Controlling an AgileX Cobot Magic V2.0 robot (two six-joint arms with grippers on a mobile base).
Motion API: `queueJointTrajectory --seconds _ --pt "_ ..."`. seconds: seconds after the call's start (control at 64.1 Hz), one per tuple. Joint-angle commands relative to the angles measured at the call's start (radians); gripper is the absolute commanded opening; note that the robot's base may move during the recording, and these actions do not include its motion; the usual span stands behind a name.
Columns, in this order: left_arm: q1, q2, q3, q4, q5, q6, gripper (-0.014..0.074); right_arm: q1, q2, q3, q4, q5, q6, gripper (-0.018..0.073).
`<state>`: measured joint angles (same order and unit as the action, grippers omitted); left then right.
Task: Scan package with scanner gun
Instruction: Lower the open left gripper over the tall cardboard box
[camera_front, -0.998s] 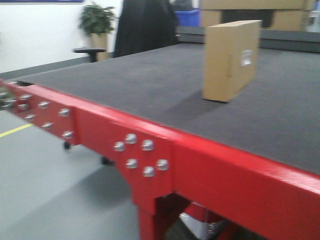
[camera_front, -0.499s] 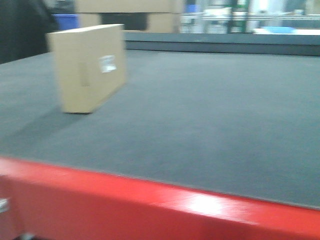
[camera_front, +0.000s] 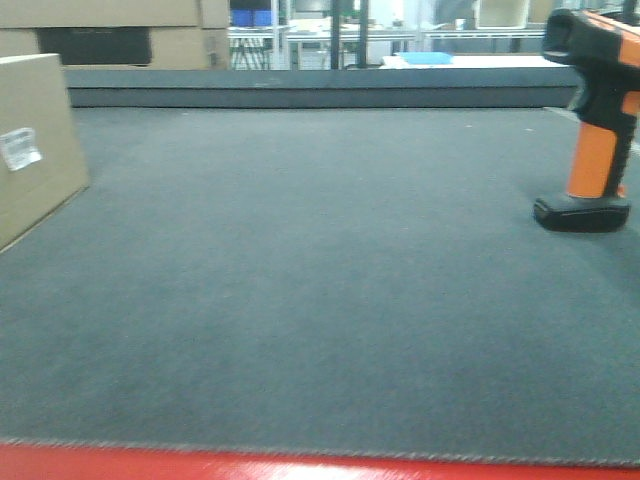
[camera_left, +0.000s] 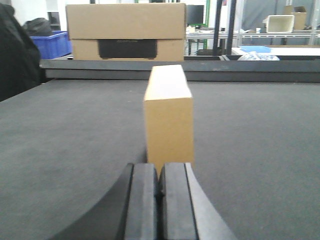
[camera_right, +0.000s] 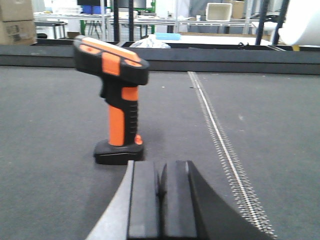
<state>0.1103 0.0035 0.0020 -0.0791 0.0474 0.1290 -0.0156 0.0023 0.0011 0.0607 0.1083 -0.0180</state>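
Finds the left fingers (camera_left: 142, 200) clenched pad to pad on nothing, low over the tabletop (camera_front: 320, 300) and aimed square at the narrow end of the box (camera_left: 168, 117). Finds the right fingers (camera_right: 145, 200) pressed together too and empty, with the scanner (camera_right: 117, 107) just ahead and a little to the left.

Places the box on edge at the left, its label (camera_front: 20, 147) on the broad face turned toward the tabletop's middle, probably so as to offer the barcode to a beam from the right. Places the scanner upright on its flat black foot at the right, well apart from the box, orange handle clear all round and nose seemingly toward the left. Looks parked that way for an easy pinch at the handle. Reads as the opening of the task: nothing gripped, nothing scanned yet. Calls next for spreading the right fingers before closing on the handle.

Shows a dark grey, felt-like tabletop with a red edge (camera_front: 300, 468) nearest and a stitched seam (camera_right: 220, 135) running away to the right of the scanner. Beyond a raised grey lip (camera_left: 250, 76), shows bigger cartons (camera_left: 125, 30) with a dark panel, a blue bin (camera_left: 52, 44) and a white bin (camera_left: 279, 22). At far left, shows something black, perhaps cloth (camera_left: 15, 55).
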Motion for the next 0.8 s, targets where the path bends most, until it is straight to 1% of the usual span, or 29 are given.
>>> queueJointTrajectory --seconds 0.0,0.187,0.343,0.78 --pt "-0.007 -0.003 -0.002 -0.008 -0.012 0.000 -0.0111 0.000 -0.002 -0.001 -0.010 -0.021 0.001 -0.0151" --pt "-0.007 -0.003 -0.002 -0.008 -0.012 0.000 -0.0111 0.002 -0.002 -0.001 -0.010 -0.021 0.001 -0.0151" --pt "-0.007 -0.003 -0.002 -0.008 -0.012 0.000 -0.0111 0.041 -0.002 -0.001 -0.010 -0.021 0.001 -0.0151" --pt "-0.003 -0.003 -0.002 -0.008 -0.012 0.000 -0.0111 0.039 -0.002 -0.001 -0.010 -0.021 0.001 -0.0151"
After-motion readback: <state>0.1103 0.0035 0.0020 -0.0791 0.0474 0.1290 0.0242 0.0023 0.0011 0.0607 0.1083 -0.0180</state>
